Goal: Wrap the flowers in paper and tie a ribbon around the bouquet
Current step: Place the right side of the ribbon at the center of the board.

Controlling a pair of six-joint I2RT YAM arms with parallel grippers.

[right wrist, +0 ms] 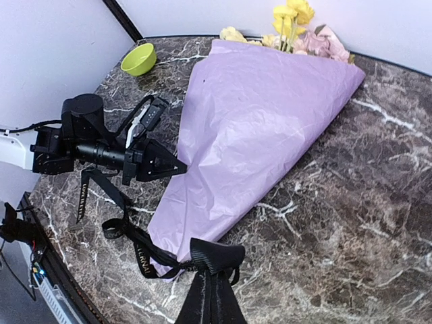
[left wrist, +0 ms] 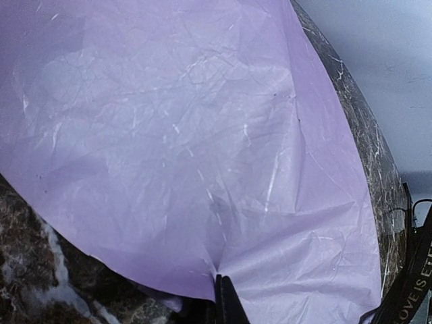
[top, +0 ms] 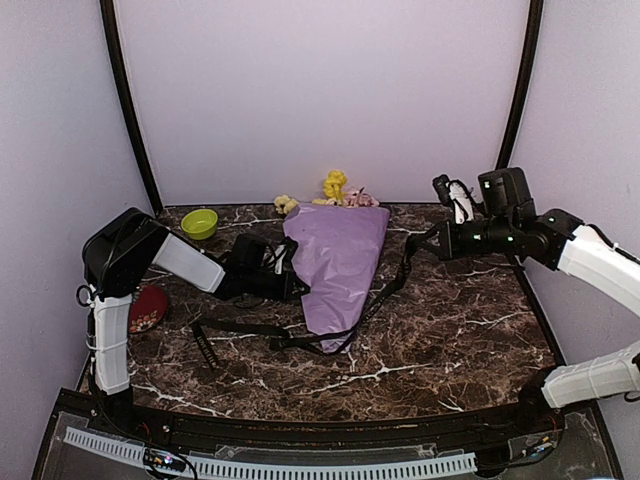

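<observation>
Near the left edge of the dark marbled worktop [top: 450, 330] sits a red dish [top: 148, 308], partly hidden by the left arm. A green bowl [top: 200, 222] stands in the far left corner. Just right of the dish, a loose end of the ribbon [right wrist: 216, 255] lies flat on the worktop, and from there the band runs right toward the narrow end of the bouquet [top: 338, 275]. The left end effector [top: 296, 272] reaches in low from the left with its fingers pressed together. Its tip touches the left edge of the paper [left wrist: 175, 148], and creases in the sheet converge there. A fold of paper is caught between the fingers. The bouquet lies at the middle of the worktop as a lilac cone, its narrow end toward the near edge and its wide mouth toward the far edge. The flowers [top: 335, 188] stick out of that mouth at the far edge, yellow and cream to the left and pink to the right. The ribbon passes the cone's narrow end, where it bunches into a loop, then rises to the right in a slack curve. The right end effector [top: 440, 243] hangs above the worktop near its far right corner, pinching the ribbon between closed fingers.
</observation>
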